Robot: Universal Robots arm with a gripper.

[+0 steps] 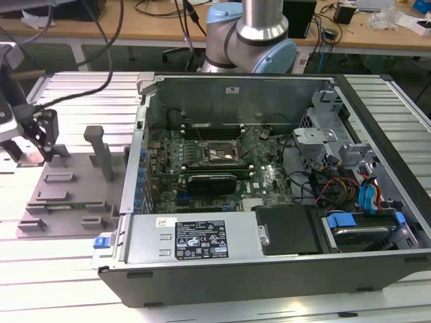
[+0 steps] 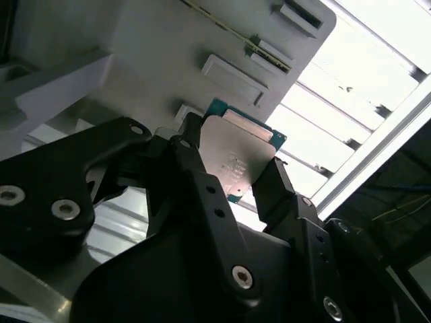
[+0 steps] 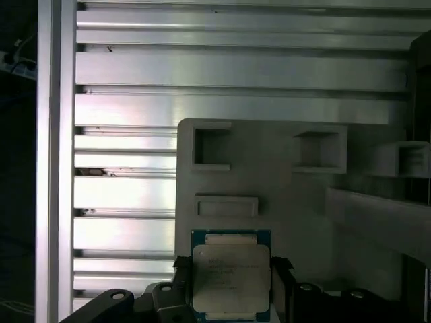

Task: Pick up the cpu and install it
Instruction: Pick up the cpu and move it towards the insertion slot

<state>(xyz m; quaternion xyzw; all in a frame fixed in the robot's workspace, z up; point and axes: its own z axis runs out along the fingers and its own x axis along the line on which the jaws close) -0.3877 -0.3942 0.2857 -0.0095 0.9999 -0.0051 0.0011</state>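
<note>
Silver arm, blue joints, black tool

Place: I work in a robotics lab.
Surface: slotted aluminium surface carries an opened computer case.
Beyond: long, cable-strewn wooden surface.

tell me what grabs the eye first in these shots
The open case sits in the middle of the exterior view, its motherboard bare. In both wrist views the black hand grips the silver cpu by two opposite sides, with the grey tray behind it. The tray lies on the ribbed metal table at the exterior view's left.
</note>
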